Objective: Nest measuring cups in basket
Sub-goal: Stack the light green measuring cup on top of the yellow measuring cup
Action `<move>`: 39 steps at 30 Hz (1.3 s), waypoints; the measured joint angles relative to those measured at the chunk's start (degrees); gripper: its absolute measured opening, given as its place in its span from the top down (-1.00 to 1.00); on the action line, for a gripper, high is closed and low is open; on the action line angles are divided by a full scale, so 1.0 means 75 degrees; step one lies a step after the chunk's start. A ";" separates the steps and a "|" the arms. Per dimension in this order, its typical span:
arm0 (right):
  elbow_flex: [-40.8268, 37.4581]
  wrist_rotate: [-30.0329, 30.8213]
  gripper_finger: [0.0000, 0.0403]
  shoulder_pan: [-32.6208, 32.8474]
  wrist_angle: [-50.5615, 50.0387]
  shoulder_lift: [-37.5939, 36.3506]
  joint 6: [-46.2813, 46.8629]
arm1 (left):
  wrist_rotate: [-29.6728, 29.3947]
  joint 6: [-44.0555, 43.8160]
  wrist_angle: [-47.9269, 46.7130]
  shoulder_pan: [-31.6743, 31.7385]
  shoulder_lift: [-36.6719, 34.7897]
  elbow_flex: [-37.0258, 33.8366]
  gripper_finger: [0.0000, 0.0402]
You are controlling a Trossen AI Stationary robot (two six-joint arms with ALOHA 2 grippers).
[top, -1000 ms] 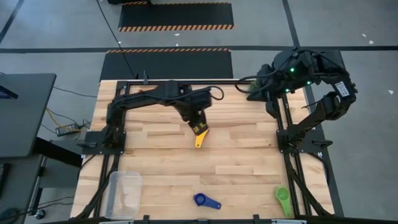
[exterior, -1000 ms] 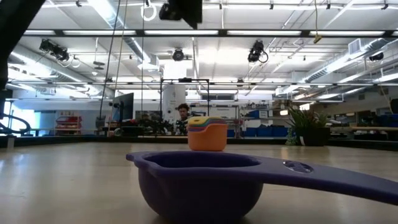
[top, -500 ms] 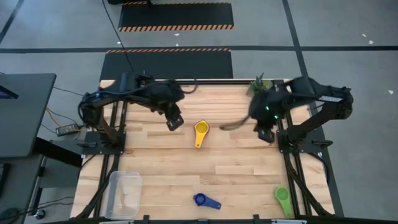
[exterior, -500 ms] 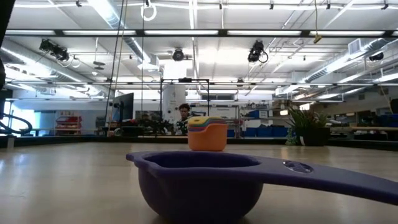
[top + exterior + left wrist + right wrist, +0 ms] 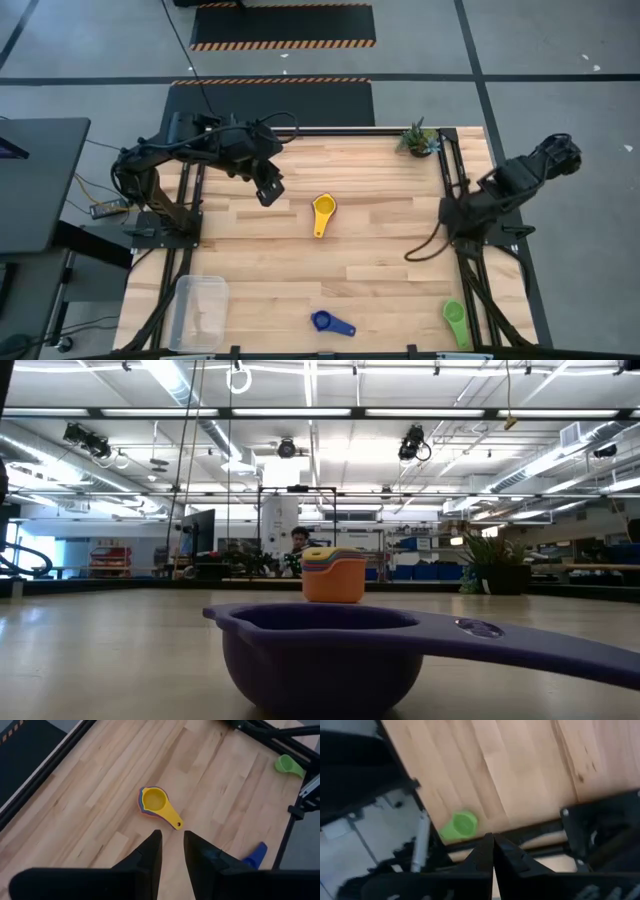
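Note:
A stack of nested cups (image 5: 323, 209), yellow one on top (image 5: 152, 800), stands on its base mid-table; the low view shows its orange outer cup (image 5: 333, 582). A dark blue cup (image 5: 322, 321) sits upright near the front edge and fills the low view (image 5: 320, 660). A green cup (image 5: 455, 317) (image 5: 460, 825) lies at the near right. The clear basket (image 5: 200, 310) stands at the near left. My left gripper (image 5: 268, 192) (image 5: 171, 837) hangs left of the stack, narrowly open and holding nothing. My right gripper (image 5: 448, 220) (image 5: 493, 842) is shut over the table's right edge.
A small potted plant (image 5: 420, 138) stands at the far right corner. Black frame rails (image 5: 462, 270) run along the table's left and right edges, and a dark cable (image 5: 425, 250) loops onto the wood near the right rail. Bare wood lies between the stack and the front cups.
My left gripper has risen from high above the stack and drawn back toward the table's far left; the stack stays put. My right arm has unfolded from the far right corner, swung over the table, then dropped and turned toward the right edge.

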 joint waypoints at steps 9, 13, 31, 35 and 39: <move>-0.2035 -0.0858 0.65 0.0685 0.0612 -0.0365 0.0089 | 0.0000 -0.0616 0.0010 0.0003 0.0032 0.0000 0.57; -0.2910 -0.1256 0.48 0.0902 0.1621 -0.0288 0.0080 | -0.0003 -0.0642 0.0013 0.0003 0.0032 0.0000 0.57; -0.5270 -0.1931 0.22 0.2419 0.7146 0.0974 0.1955 | -0.0003 -0.0839 0.0022 0.0003 0.0032 0.0000 0.57; -0.5271 -0.1884 0.22 0.2718 0.7422 0.1381 0.2004 | -0.0003 -0.0842 0.0022 0.0003 0.0032 0.0000 0.57; -0.5271 -0.1881 0.23 0.2929 0.7692 0.1836 0.2057 | -0.0003 -0.0842 0.0034 0.0003 0.0032 0.0000 0.57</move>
